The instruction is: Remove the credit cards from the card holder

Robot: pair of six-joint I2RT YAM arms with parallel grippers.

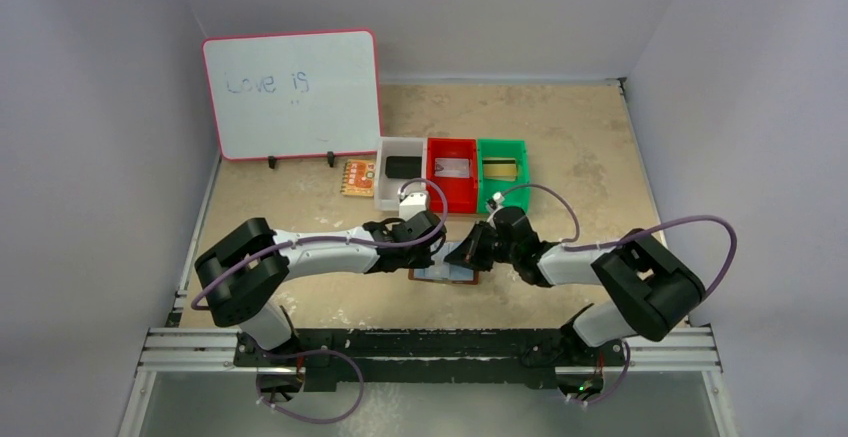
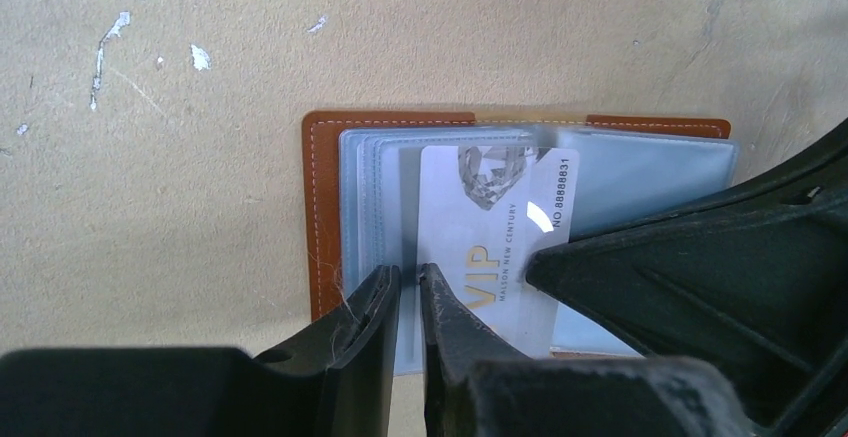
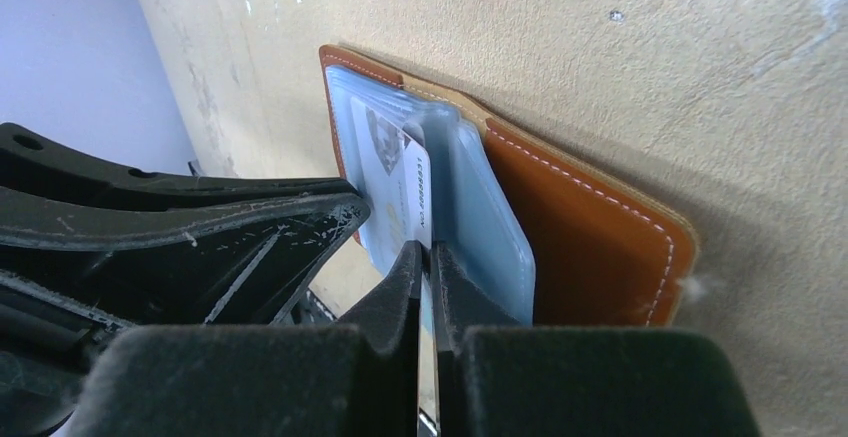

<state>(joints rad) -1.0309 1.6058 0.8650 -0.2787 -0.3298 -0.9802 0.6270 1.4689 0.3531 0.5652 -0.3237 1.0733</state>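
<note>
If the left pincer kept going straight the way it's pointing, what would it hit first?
Likely the clear plastic sleeves of the brown leather card holder, beside the white VIP card.

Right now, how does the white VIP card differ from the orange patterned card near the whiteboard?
The VIP card is white; the orange patterned card is orange-yellow. The VIP card sits in the open card holder, the orange patterned card bare on the table. The right gripper pinches the VIP card; nothing touches the orange patterned card. Both are flat rectangles.
</note>
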